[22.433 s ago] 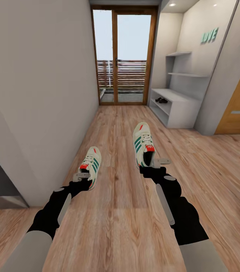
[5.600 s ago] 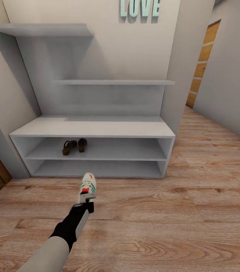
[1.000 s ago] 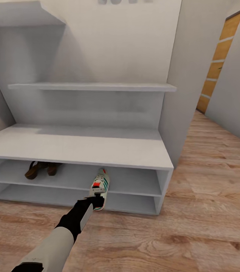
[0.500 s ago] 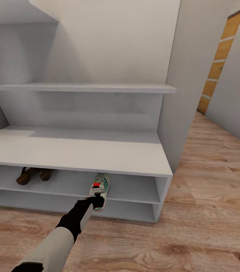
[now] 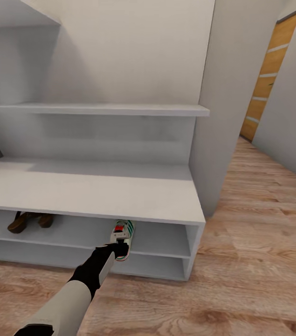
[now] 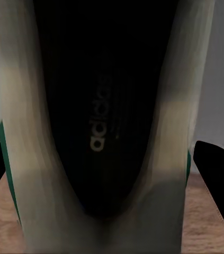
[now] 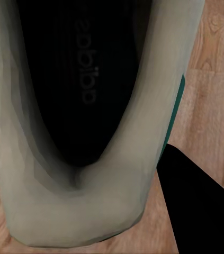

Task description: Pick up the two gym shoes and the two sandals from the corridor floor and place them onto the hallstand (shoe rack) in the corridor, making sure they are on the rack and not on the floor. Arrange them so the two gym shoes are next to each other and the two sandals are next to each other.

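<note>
My left gripper (image 5: pixel 118 242) is shut on the heel of a cream-white gym shoe (image 5: pixel 125 230) with green stripes. Its toe points into the upper open shelf of the pale grey hallstand (image 5: pixel 87 189), right of the middle. The left wrist view looks into this shoe (image 6: pixel 37 159), with a dark finger (image 6: pixel 217 174) at either side. The other gym shoe (image 7: pixel 106 174) hangs over the corridor floor (image 7: pixel 212 79), with my right gripper (image 7: pixel 90 217) shut on its heel. Both brown sandals (image 5: pixel 26 220) lie side by side at the left of the same upper shelf.
A grey wall pillar (image 5: pixel 217 116) stands against the hallstand's right end. The wood floor (image 5: pixel 259 242) runs on to the right towards an orange-brown door (image 5: pixel 269 74). A stepped upper shelf (image 5: pixel 96 109) overhangs the bench top.
The camera has shifted right, so the hallstand and sandals sit further left in the picture. The left arm and its shoe keep the same place in view, toe at the shelf opening.
</note>
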You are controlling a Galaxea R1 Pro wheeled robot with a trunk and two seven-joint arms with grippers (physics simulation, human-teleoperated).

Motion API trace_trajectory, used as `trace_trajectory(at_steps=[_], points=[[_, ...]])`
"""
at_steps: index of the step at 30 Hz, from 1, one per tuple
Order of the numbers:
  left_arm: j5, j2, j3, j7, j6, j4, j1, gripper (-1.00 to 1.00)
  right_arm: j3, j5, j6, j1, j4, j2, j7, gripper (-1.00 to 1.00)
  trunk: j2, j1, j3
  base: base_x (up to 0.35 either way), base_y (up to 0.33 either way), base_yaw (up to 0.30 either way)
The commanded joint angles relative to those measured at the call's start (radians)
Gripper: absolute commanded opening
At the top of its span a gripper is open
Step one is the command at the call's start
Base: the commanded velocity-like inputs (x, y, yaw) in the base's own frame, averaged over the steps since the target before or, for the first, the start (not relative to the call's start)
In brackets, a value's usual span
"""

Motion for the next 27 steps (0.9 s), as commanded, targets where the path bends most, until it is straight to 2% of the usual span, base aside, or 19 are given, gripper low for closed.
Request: trace_trajectory(at_steps=[1,8,14,27], points=[[0.003,-0.001,0.002,0.003,0.006,-0.002,0.0,-1.0,0.0,-0.008,0.004,-0.001,0.0,0.0,-0.007,-1.0,0.0,0.0,-0.001,0.041,-0.078,0.0],[0.003,-0.001,0.002,0.003,0.006,-0.002,0.0,-1.0,0.0,-0.008,0.003,-0.001,0.0,0.0,-0.007,-1.0,0.0,0.0,-0.001,0.035,-0.043,0.0],[0.003,-0.001,0.002,0.003,0.006,-0.002,0.0,-1.0,0.0,-0.008,0.004,-0.001,0.0,0.0,-0.007,-1.0,0.0,0.0,-0.001,0.186,-0.129,0.0],[0.003,-0.001,0.002,0.003,0.006,-0.002,0.0,-1.0,0.0,-0.008,0.004,-0.001,0.0,0.0,-0.007,-1.0,0.0,0.0,-0.001,0.058,-0.01,0.0]])
